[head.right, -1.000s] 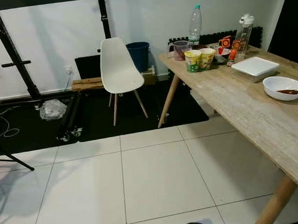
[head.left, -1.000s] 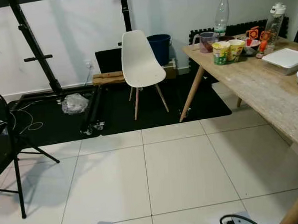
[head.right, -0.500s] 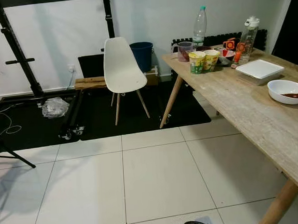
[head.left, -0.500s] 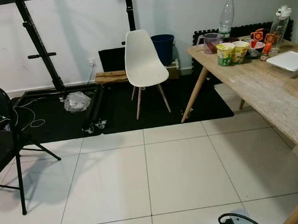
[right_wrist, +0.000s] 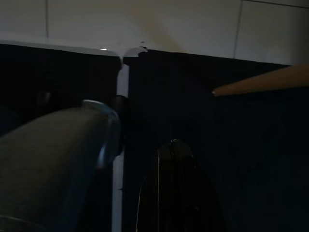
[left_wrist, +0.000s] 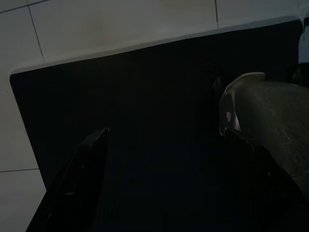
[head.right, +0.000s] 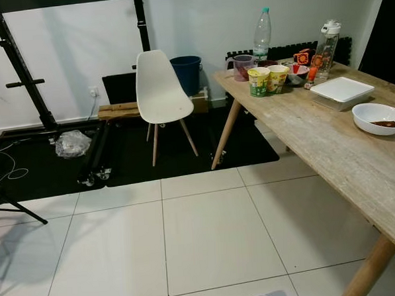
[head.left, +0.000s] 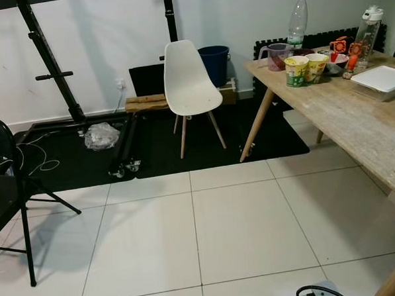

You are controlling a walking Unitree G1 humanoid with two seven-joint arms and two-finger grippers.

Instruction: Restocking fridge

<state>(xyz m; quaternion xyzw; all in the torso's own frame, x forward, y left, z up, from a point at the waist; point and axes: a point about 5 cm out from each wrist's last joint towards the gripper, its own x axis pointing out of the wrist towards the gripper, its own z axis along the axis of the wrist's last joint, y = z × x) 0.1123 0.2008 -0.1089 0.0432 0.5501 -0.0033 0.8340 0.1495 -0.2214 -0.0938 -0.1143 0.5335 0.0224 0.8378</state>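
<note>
My left pincer (left_wrist: 159,179) hangs low in the dark, and it is open. My right pincer (right_wrist: 145,183) hangs low in the dark too, and I cannot tell its state. Behind both I see white floor tiles (head.right: 208,233).

On the right stands a long wooden worktop (head.right: 330,147). At its far end are two yellow-green cups (head.right: 267,79) side by side, touching or nearly so. Just behind them are a clear jug (head.right: 242,67) and a tall water bottle (head.right: 262,32). A sports bottle (head.right: 324,43) stands further right. A flat white box (head.right: 342,89) sits nearer to me, and a white bowl (head.right: 380,117) is nearer still.

A white chair (head.left: 188,89) stands left of the worktop on a black mat (head.left: 158,147). A blue bin (head.left: 213,62) is behind it by the wall. A black folding chair (head.left: 7,191) is on the near left.
</note>
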